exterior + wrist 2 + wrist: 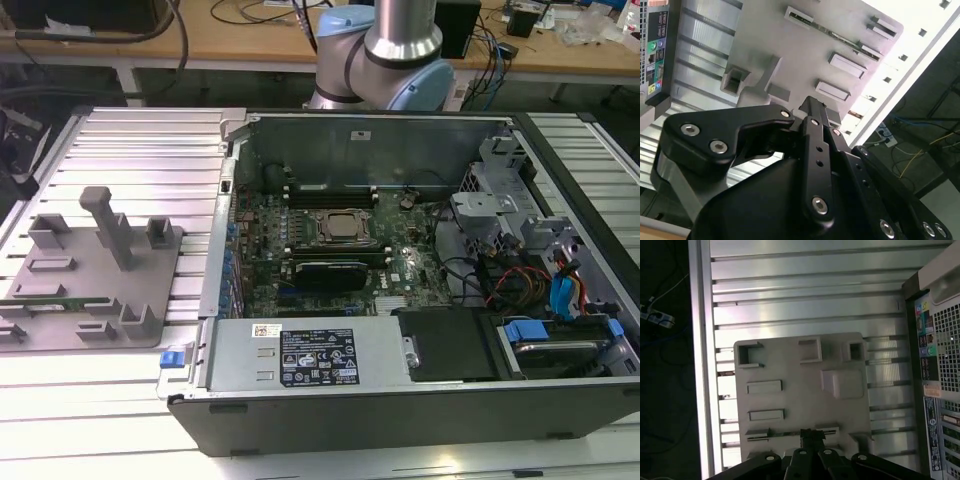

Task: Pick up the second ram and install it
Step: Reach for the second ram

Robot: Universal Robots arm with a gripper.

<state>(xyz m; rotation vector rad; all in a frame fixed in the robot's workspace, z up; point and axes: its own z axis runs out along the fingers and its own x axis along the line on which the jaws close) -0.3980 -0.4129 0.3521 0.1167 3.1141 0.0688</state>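
Observation:
The second ram [52, 297] is a slim green strip lying in a slot of the grey fixture tray [60, 330] at the exterior view's left. In the first wrist view, seen from above, the ram [780, 433] lies in the tray [800, 400] and my gripper [812, 434] hangs well above it. The black fingers are together with nothing between them. The second wrist view has the gripper [812, 106] in front of the tray [760, 35], with the ram [835, 35] running across the tray beyond the fingertips.
An open computer case [400, 380] fills the middle and the exterior view's right, with the motherboard [330, 240], CPU socket [340, 225] and black memory slots [330, 190]. A tall grey post [108, 225] rises from the tray. The arm's base [400, 50] stands behind the case.

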